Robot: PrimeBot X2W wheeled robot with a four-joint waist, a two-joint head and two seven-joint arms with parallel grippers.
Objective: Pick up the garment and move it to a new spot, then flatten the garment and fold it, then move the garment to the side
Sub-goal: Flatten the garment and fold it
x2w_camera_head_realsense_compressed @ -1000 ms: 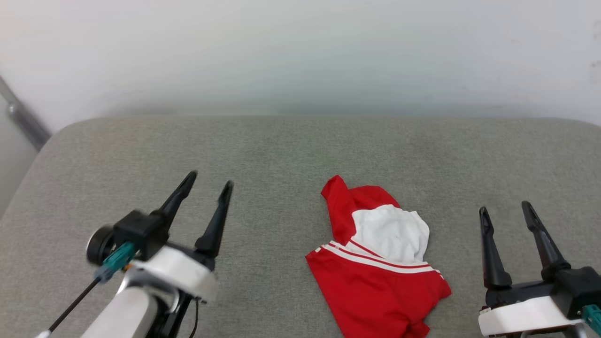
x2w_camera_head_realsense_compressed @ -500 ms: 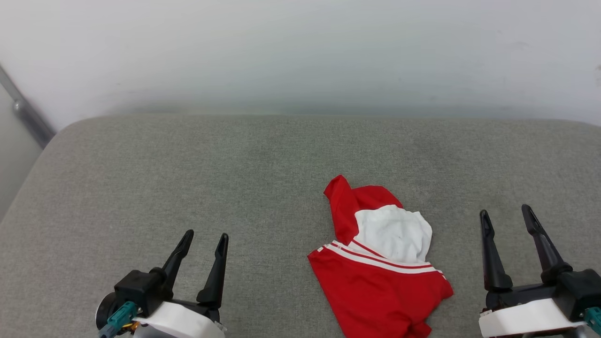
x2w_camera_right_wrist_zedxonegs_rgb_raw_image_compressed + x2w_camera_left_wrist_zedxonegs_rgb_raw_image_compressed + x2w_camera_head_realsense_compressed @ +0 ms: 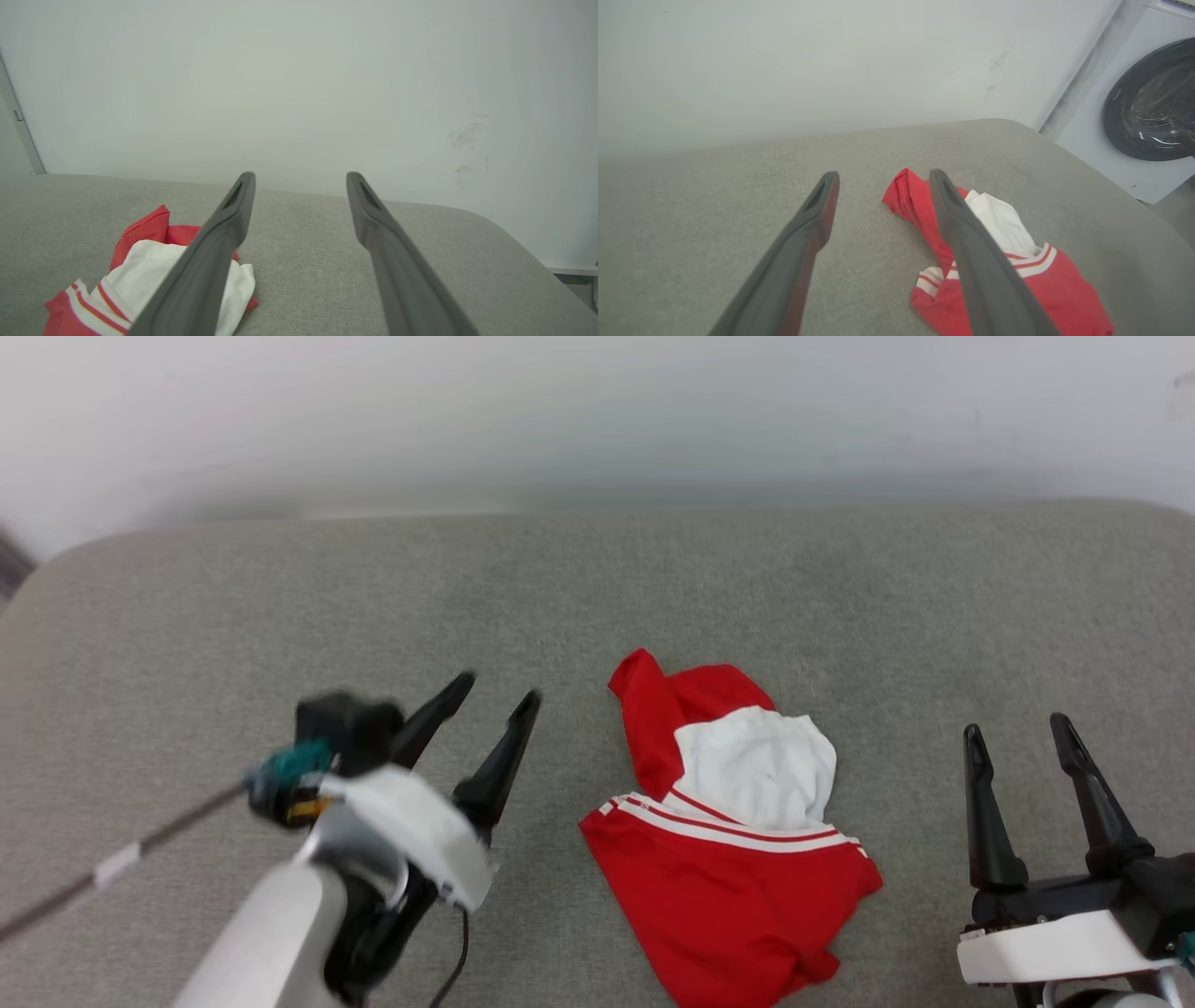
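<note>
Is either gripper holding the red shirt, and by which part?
Nothing is held: the left gripper and right gripper are open and empty; the garment lies crumpled between them.

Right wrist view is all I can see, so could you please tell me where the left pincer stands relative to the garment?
Observer: In the head view the left pincer is open, to the left of the garment, with bare cushion between them.
Operator: Thank you. Is the garment's near end spread flat?
Observer: No, its red lower part lies rumpled, bunched at the near corner.
Operator: And what stands past the cushion's right end?
Observer: A washing machine with a dark round door, seen from the left wrist.
</note>
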